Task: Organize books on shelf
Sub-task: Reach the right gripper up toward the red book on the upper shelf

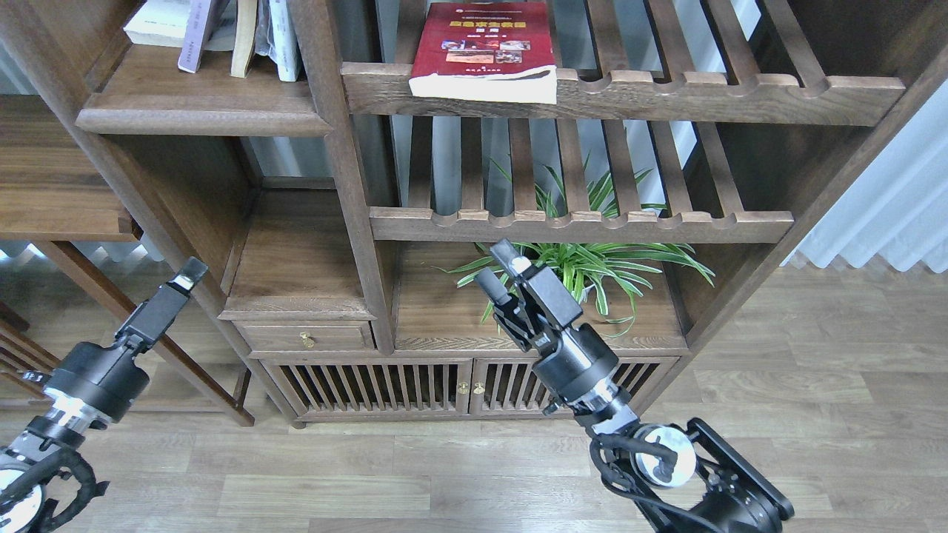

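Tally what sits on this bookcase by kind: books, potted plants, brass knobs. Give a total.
Books: 5. That is 1 dark red book lying flat on the slatted rack and 4 leaning or stacked books on the solid shelf; the top edge crops them, so this count is approximate.
Potted plants: 1
Brass knobs: 3
Total: 9

Matt dark wooden shelf (200,111) (grain visible); glossy red paper book (485,48); black plastic-looking claws.

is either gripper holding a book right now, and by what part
Nothing is held. The right gripper is open and empty in front of the plant; the left gripper carries no book. The dark red book lies untouched on the slatted rack.
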### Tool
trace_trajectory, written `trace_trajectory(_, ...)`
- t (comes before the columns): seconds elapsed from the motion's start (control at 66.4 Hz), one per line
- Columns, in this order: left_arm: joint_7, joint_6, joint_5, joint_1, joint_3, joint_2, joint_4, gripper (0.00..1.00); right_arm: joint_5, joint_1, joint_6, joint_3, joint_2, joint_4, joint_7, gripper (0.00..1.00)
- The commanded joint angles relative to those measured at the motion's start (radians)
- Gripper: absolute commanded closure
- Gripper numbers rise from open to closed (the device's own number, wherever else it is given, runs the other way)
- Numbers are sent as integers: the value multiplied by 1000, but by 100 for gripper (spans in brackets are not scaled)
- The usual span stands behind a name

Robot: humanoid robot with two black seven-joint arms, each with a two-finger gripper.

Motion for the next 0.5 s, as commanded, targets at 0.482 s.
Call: trace_trajectory(0.482,12,0,0,-19,-13,0,75,12,38,213,-171,-21,0,-32,87,2)
